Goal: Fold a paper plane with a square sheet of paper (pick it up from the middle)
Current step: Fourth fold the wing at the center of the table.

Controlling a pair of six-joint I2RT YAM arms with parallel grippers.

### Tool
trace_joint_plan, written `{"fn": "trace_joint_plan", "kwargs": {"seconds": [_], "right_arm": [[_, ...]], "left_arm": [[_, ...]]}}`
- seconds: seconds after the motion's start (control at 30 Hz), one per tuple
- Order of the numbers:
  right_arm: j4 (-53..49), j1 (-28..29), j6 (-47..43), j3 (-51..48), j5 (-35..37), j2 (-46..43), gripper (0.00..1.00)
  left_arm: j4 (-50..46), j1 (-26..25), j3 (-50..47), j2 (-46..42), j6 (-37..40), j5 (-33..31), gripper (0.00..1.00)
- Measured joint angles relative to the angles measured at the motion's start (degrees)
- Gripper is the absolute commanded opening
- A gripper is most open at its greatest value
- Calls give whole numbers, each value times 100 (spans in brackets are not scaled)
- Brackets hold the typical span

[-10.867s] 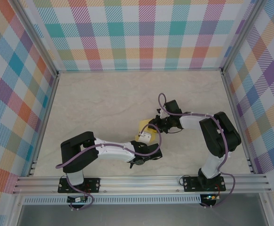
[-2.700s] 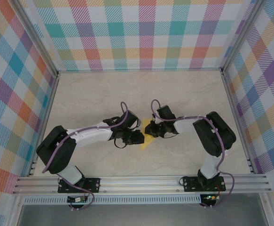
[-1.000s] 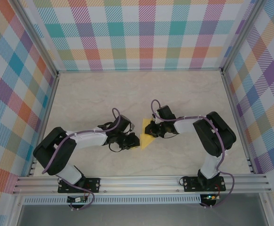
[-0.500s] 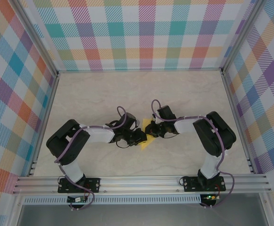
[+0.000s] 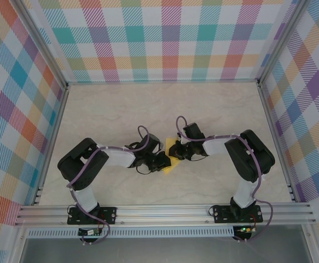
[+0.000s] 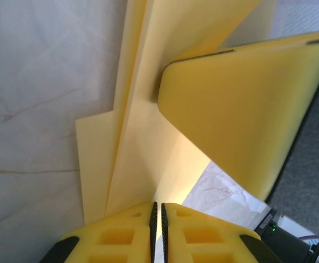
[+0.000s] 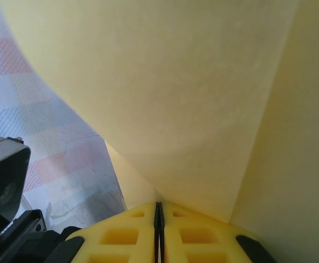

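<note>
As left gripper (image 6: 157,211), right gripper (image 7: 158,208) clamp | square sheet of paper (image 6: 137,148) between

Top cam hangs high behind the near edge, looking down over the whole pale marble-look table (image 5: 104,109). Both wrist cams look ahead, jammed right up against the folded bright-yellow paper sheet (image 5: 168,166), low to the tabletop I think. That paper's what all three share.
</note>
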Motion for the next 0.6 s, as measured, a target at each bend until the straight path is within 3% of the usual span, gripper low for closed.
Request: {"fn": "trace_joint_plan", "kwargs": {"seconds": [0.6], "right_arm": [[-17, -4, 0, 0, -39, 4, 11]], "left_arm": [[-1086, -90, 4, -348, 758, 55, 14]]}}
